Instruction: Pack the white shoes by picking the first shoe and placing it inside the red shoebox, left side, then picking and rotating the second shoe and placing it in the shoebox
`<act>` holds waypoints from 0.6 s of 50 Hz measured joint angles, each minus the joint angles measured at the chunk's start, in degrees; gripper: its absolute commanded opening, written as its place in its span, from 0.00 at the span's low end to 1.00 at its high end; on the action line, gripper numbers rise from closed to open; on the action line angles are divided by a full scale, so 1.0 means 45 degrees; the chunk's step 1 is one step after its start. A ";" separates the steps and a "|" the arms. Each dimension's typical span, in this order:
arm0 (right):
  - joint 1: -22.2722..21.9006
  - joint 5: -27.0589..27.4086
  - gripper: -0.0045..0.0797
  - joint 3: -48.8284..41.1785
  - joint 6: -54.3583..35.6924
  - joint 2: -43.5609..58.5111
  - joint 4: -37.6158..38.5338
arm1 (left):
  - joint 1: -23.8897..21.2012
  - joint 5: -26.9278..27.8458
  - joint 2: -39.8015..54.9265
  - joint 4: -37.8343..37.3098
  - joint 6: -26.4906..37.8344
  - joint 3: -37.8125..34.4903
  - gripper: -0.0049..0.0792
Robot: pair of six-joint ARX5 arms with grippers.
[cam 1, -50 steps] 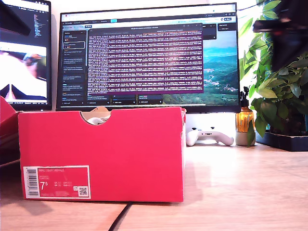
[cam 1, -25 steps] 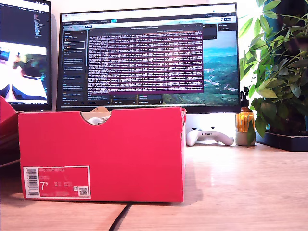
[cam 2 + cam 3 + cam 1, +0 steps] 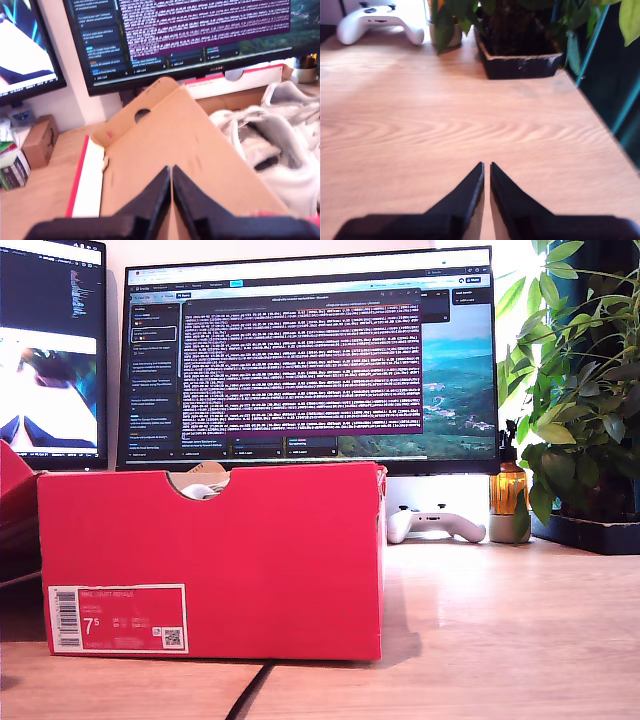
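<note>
Shoes [image 3: 270, 145] lie in the shoebox [image 3: 200, 150] just beyond my first gripper [image 3: 171, 172], fingers pinched together, empty; my second gripper [image 3: 486, 167], likewise narrow, faces bare desk [image 3: 445, 120]

Matt red cardboard shoebox [image 3: 210, 560], brown inside, on a smooth wood-grain desk [image 3: 500, 630]; glossy white plastic controller [image 3: 435, 523].

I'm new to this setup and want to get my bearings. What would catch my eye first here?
The red shoebox fills the exterior view's left foreground, with a big monitor behind it. The first wrist view shows white shoes lying inside the box beside its brown flap. A white controller and a plant sit toward the exterior view's right.
</note>
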 measured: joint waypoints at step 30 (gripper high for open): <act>0.0058 -0.0797 0.04 -0.1375 -0.0481 -0.1472 0.0525 | 0.1010 -0.0738 -0.2875 -0.1778 -0.0141 -0.0724 0.04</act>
